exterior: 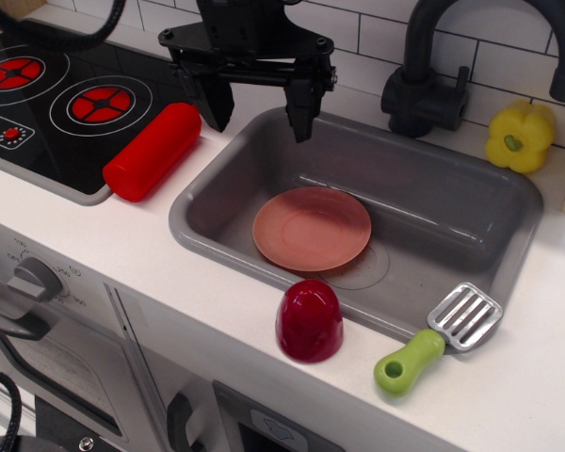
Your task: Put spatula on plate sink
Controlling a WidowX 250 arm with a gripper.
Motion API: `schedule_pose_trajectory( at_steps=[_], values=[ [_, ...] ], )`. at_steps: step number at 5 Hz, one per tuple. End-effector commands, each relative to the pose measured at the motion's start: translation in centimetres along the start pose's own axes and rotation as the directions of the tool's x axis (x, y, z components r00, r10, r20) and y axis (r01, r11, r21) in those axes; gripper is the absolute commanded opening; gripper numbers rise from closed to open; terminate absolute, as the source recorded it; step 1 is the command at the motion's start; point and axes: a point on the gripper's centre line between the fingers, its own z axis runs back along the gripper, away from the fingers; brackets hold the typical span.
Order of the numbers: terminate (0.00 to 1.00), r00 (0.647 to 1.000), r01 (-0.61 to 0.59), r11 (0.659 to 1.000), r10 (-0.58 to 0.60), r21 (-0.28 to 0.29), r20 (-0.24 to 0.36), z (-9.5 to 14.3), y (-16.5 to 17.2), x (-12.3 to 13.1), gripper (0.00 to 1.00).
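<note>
- gripper (259, 108) above the sink's (508, 202) back-left rim, jaws spread, empty; arm cut off at top edge
- spatula (438, 339) on sink's front-right rim, head overhanging basin
- plate (312, 229) flat in sink, partly covering drain mark

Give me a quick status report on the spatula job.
Gripper open, empty, above the sink's back-left corner. Spatula untouched on the front-right sink edge. Plate empty in the sink. Dark red cup beside the path.
</note>
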Motion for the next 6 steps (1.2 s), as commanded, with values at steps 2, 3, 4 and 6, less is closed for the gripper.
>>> schedule_pose_trajectory(
  at_steps=[2, 3, 4, 6],
  values=[
    [0.00, 0.999, 0.039, 0.999, -0.038, -0.023, 0.026, 0.5, -3.1, -1.4, 1.00],
    [0.00, 0.995, 0.101, 0.994, -0.101, -0.030, 0.022, 0.0, -6.1, -3.0, 1.00],
    [0.00, 0.985, 0.173, 0.982, -0.174, -0.070, -0.006, 0.5, -8.4, -5.5, 1.00],
    [0.00, 0.962, 0.259, 0.962, -0.265, -0.082, -0.064, -0.7, -10.7, -10.1, 1.00]
  ],
)
